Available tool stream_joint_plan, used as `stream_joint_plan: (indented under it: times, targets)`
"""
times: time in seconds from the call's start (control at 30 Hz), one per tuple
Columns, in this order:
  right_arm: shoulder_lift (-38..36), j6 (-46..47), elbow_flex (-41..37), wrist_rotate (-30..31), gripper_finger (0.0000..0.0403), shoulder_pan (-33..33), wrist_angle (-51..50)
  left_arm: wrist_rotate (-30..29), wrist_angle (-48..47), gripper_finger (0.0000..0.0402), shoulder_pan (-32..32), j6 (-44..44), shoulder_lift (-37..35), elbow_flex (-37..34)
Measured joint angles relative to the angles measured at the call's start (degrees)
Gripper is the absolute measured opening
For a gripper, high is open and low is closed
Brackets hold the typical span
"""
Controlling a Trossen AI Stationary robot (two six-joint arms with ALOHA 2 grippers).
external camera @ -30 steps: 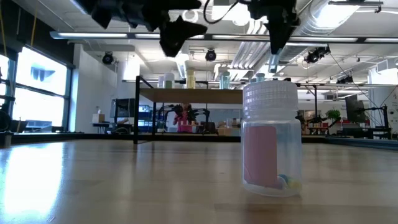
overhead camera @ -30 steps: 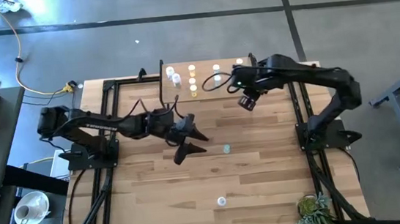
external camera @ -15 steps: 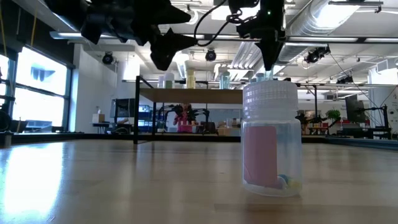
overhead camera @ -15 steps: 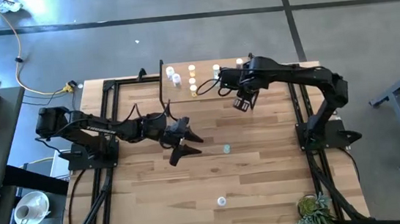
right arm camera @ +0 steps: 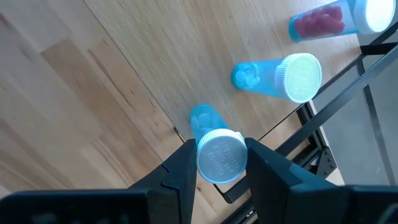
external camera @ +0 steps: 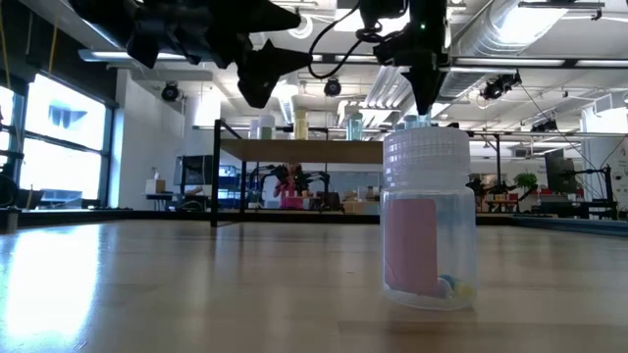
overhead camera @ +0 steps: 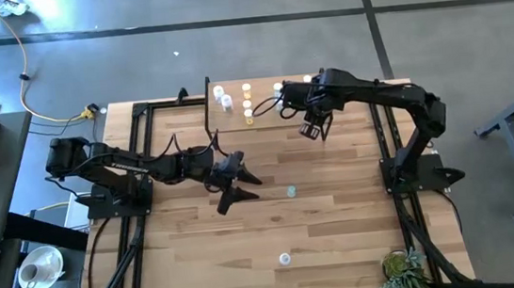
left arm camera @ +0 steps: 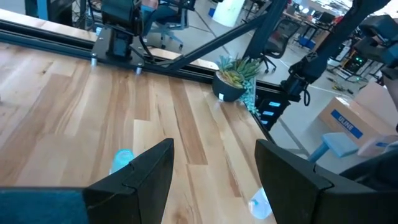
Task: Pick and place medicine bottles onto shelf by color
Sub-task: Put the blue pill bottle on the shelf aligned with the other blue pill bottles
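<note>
The shelf (overhead camera: 261,85) stands at the table's far edge with several bottles on it: white (overhead camera: 222,97), yellow (overhead camera: 249,114), and in the right wrist view a blue one (right arm camera: 277,78) and a pink one (right arm camera: 329,18). My right gripper (overhead camera: 310,129) is shut on a blue bottle (right arm camera: 202,118), just near of the shelf's right part and above the table. My left gripper (overhead camera: 241,189) is open and empty over mid-table. A teal bottle (overhead camera: 291,191) stands on the table just right of it. A white-capped bottle (overhead camera: 285,258) stands near the front edge. My right gripper pinches the blue bottle's white cap (right arm camera: 221,158) between its two fingers, one on each side. The fingers come from above, pointing down. The bottle hangs upright below them, clear of the wood underneath.
Black metal rails (overhead camera: 144,145) run along the table's left and right sides. A potted plant (overhead camera: 401,267) stands at the near right corner. The bottle with a pink label (external camera: 427,221) fills the middle of the low view. Bare tabletop lies between the teal bottle and the shelf.
My right gripper has gone a little down toward the table, with the blue bottle still in it. My left gripper has drawn back a little toward the table's left edge, still open.
</note>
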Motion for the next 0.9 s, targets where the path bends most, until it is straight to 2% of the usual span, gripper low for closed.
stream_joint_plan:
  times: [0.2,0.9]
  targets:
    - [-0.1,-1.4,0.1,-2.7,0.0108,-1.7,0.9,0.0,0.0,0.0216,0.0,0.0,0.0,0.0]
    - [0.0,-2.6,0.1,-3.4,0.0108,-3.2,2.4,0.0,-0.1,0.0216,0.0,0.0,0.0,0.1]
